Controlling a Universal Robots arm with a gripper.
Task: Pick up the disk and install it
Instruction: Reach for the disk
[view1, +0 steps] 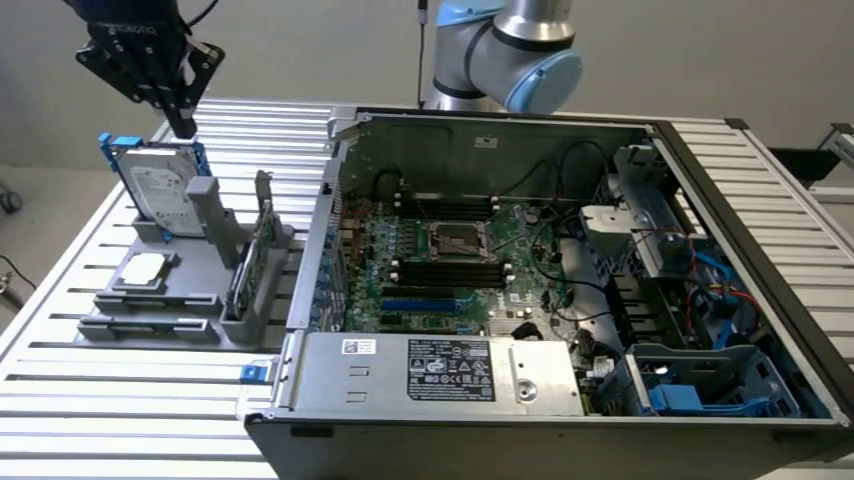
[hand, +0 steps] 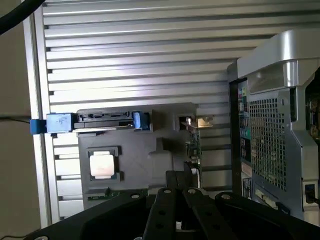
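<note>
Exterior view: gripper (view1: 182, 126) pinched closed on nothing, tip poised right over the top edge of the disk (view1: 166, 192), which stands upright in the grey holder (view1: 187, 300) on the slatted table (view1: 94, 410).

The black, claw-like gripper (view1: 180, 126) is being held high at the exterior view's left, with its slim fingers being pointed straight down and pressed together at the tips. The silver-grey and light-blue robot arm (view1: 514, 45) is being seen at the exterior view's top centre, bent at a rounded joint. In the wrist view, the gripper (hand: 181, 179) is being looked along from behind, its dark fingers being held closed.
</note>
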